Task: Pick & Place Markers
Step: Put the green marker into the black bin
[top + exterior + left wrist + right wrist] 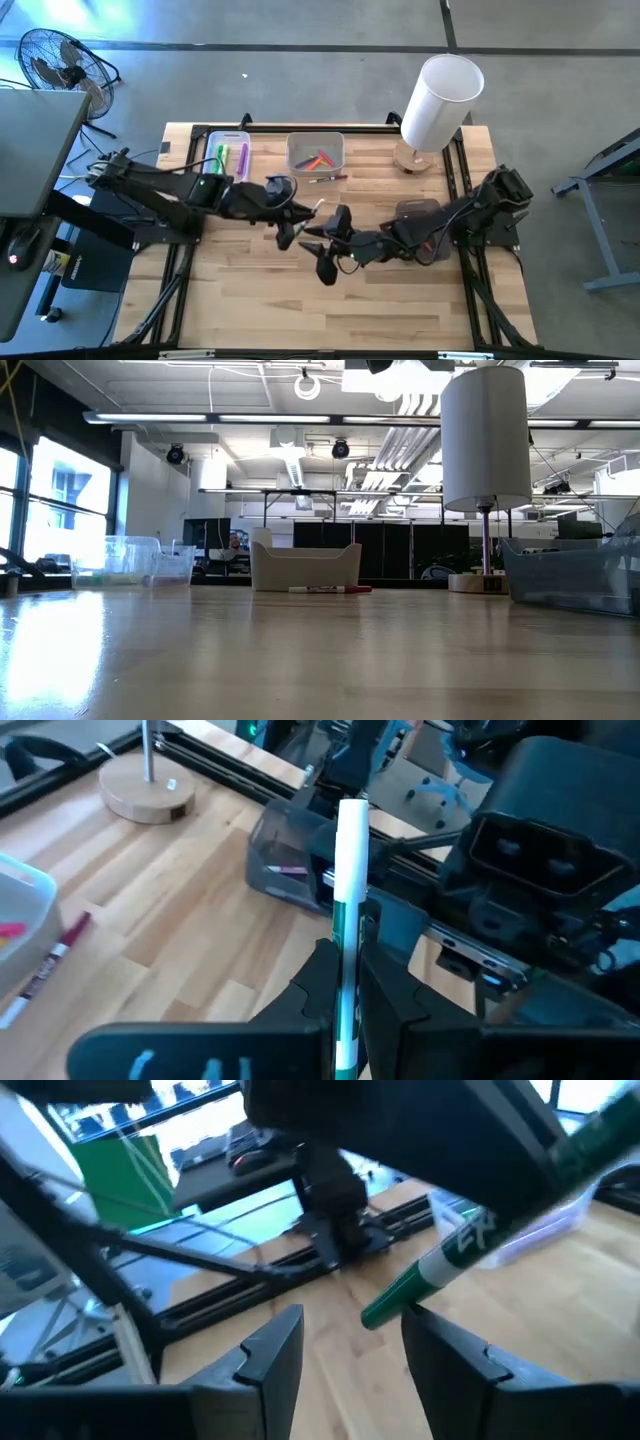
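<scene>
My left gripper [345, 982] [293, 230] is over the middle of the table, shut on a white-bodied marker with green print and a green end [350, 860]. My right gripper [350, 1345] [327, 246] faces it from the table's right and is open. The marker's green end [400, 1295] reaches in just above the gap between its fingers, touching neither. More markers lie in a clear bin [228, 155] and a white bin [316, 153] at the far side. One red-capped marker [330, 589] lies flat on the table in front of the white bin. My left gripper pinches the marker's white barrel [347, 955] between its two fingers. The marker runs across the fingers, its white end up and its green end down toward my right gripper. It is lifted clear of the table.
A white cylinder lamp on a round wooden base [440, 100] stands at the far right. A grey bin [418, 210] sits under my right arm. Black rails frame the table's sides. Bare wood lies open toward the near edge [330, 320].
</scene>
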Controlling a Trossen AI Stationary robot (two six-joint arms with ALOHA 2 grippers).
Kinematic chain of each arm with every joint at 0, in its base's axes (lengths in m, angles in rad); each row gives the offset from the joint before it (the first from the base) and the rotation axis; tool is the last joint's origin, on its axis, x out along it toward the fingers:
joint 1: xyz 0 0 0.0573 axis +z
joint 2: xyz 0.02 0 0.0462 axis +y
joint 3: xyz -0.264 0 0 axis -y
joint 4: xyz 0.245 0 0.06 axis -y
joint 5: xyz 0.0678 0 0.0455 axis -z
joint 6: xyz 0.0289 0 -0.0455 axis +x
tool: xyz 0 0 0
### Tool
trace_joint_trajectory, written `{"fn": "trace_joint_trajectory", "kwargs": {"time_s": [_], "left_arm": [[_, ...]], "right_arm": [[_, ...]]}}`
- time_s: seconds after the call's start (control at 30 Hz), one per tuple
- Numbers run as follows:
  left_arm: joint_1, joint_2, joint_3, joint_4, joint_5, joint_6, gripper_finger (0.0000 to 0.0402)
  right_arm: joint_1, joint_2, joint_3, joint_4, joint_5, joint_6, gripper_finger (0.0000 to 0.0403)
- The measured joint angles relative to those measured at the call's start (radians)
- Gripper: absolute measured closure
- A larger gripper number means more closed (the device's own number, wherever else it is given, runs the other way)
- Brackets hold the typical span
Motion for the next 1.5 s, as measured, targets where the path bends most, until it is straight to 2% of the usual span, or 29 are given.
{"fn": "trace_joint_trajectory", "kwargs": {"time_s": [0.27,0.4,0.57,0.67,0.8,0.97,1.1,1.27,1.4,1.5], "left_arm": [[0.048,0.001,0.000,0.045,0.100,0.065,0.0398],[0.069,0.001,0.000,0.049,0.103,0.089,0.0401],[0.097,0.001,0.000,0.027,0.143,0.115,0.0400],[0.103,0.001,0.000,0.004,0.169,0.128,0.0400],[0.100,0.001,0.000,-0.127,0.172,0.161,0.0401],[0.100,-0.002,-0.002,-0.434,0.139,0.115,0.0401],[0.100,-0.001,-0.067,-0.547,0.121,0.034,0.0401],[0.100,0.014,-0.182,-0.549,0.131,-0.002,0.0392],[0.110,0.014,-0.279,-0.529,0.154,-0.011,0.0356],[0.141,0.031,-0.352,-0.443,0.198,-0.031,0.0317]], "right_arm": [[-0.069,0.000,0.000,0.016,0.047,0.029,0.0241],[-0.088,0.000,0.000,0.043,0.042,0.021,0.0241],[-0.093,0.000,0.000,0.042,0.023,0.019,0.0240],[-0.092,0.000,0.000,0.018,-0.058,0.021,0.0242],[-0.091,-0.006,0.000,-0.093,-0.186,0.101,0.0253],[-0.092,-0.006,0.000,-0.317,-0.204,0.240,0.0274],[-0.092,-0.006,0.000,-0.505,-0.200,0.340,0.0295],[-0.091,-0.006,0.000,-0.588,-0.201,0.372,0.0318],[-0.092,-0.006,0.000,-0.584,-0.201,0.350,0.0332],[-0.092,-0.006,0.000,-0.584,-0.201,0.348,0.0340]]}}
